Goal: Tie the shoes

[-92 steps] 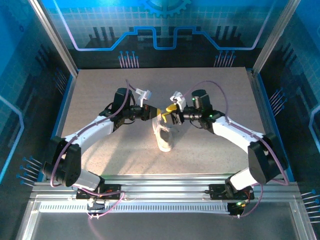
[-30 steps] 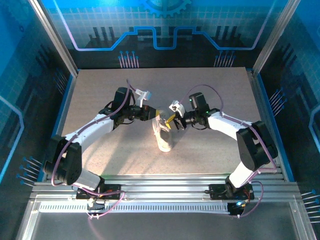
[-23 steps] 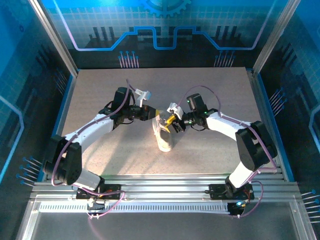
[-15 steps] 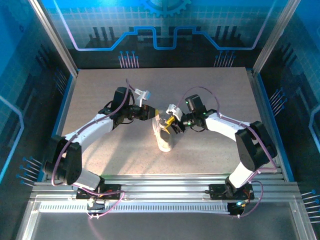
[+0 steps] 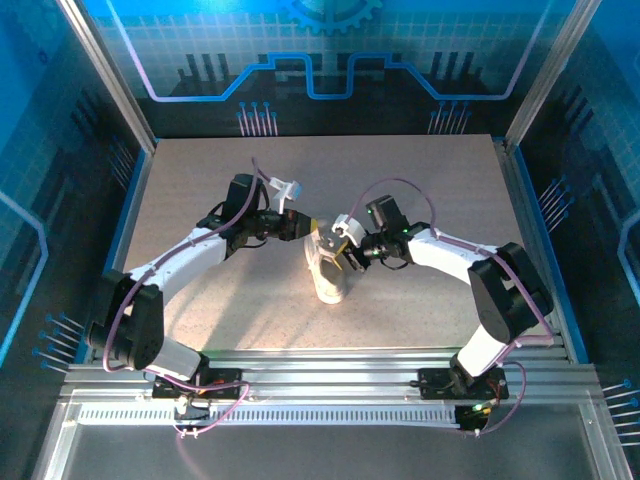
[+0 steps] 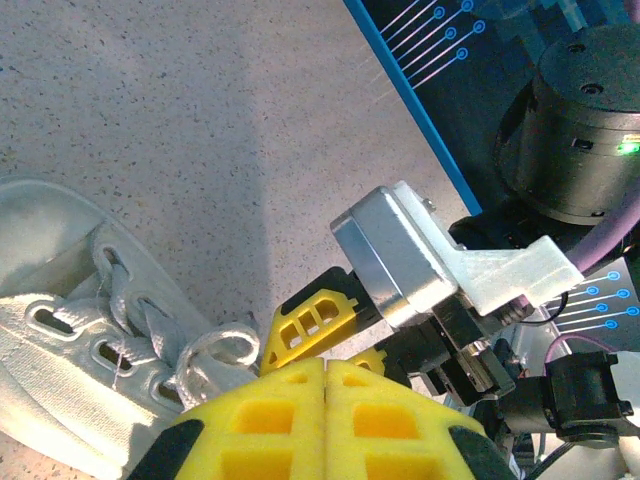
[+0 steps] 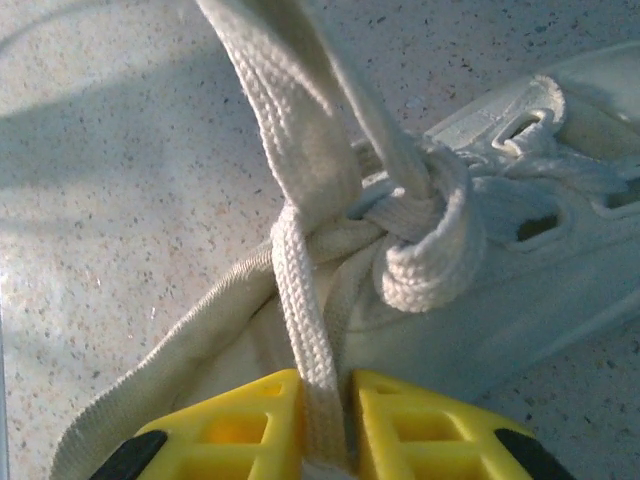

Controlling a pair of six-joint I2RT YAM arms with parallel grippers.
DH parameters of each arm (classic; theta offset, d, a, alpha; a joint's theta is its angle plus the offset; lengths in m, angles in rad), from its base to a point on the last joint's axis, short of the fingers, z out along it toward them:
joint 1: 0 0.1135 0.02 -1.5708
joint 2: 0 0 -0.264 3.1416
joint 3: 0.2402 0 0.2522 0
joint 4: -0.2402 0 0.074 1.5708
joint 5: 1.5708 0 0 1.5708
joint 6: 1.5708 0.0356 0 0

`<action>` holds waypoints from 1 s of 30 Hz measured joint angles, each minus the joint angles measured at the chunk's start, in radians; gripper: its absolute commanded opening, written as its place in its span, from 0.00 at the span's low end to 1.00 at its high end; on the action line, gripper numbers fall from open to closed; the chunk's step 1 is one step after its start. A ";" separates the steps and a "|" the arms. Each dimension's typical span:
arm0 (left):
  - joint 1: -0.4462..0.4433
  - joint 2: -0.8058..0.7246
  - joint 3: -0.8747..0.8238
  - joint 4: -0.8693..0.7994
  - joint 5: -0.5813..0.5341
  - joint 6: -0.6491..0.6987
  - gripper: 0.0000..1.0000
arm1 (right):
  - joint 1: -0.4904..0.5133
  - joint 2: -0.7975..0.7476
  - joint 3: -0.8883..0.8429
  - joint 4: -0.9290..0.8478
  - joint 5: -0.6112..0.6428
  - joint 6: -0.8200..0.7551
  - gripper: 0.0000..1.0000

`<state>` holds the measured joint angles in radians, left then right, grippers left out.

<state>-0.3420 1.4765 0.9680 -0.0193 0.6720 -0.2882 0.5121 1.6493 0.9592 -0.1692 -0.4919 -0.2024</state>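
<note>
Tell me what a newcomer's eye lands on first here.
A small white sneaker lies at the middle of the speckled table. In the right wrist view, the right claw pinches a flat white lace that runs up to a half-formed knot at the sneaker's top eyelets. The left claw sits shut well above the shoe, its yellow fingers pressed together.

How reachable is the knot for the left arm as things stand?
Probably yes: the left gripper sits a little way above the knot on the shoe, with nothing between. It is shut, though, and the right gripper, shut on a lace, crowds close.
</note>
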 measured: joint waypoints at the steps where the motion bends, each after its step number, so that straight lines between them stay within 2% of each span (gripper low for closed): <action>1: 0.000 0.000 0.000 0.001 0.000 0.000 0.00 | 0.000 -0.003 0.000 -0.006 0.006 0.007 0.11; 4: 0.000 0.000 0.002 0.002 0.005 -0.001 0.00 | 0.000 -0.018 0.010 -0.035 0.014 0.031 0.07; 14: 0.000 0.001 0.006 0.020 0.006 -0.023 0.00 | 0.000 -0.019 0.106 -0.086 -0.017 0.154 0.09; 23: 0.000 0.005 0.006 0.025 0.006 -0.026 0.00 | 0.000 0.060 0.192 -0.087 -0.058 0.264 0.17; 29: -0.001 0.010 0.006 0.025 0.007 -0.026 0.00 | 0.000 0.087 0.195 -0.086 -0.054 0.317 0.26; 30: -0.001 0.010 0.006 0.025 0.007 -0.026 0.00 | 0.000 0.086 0.195 -0.084 -0.048 0.320 0.29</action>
<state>-0.3431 1.4864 0.9745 0.0059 0.6788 -0.3145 0.5125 1.7355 1.1538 -0.2531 -0.5396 0.1177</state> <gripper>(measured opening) 0.045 0.244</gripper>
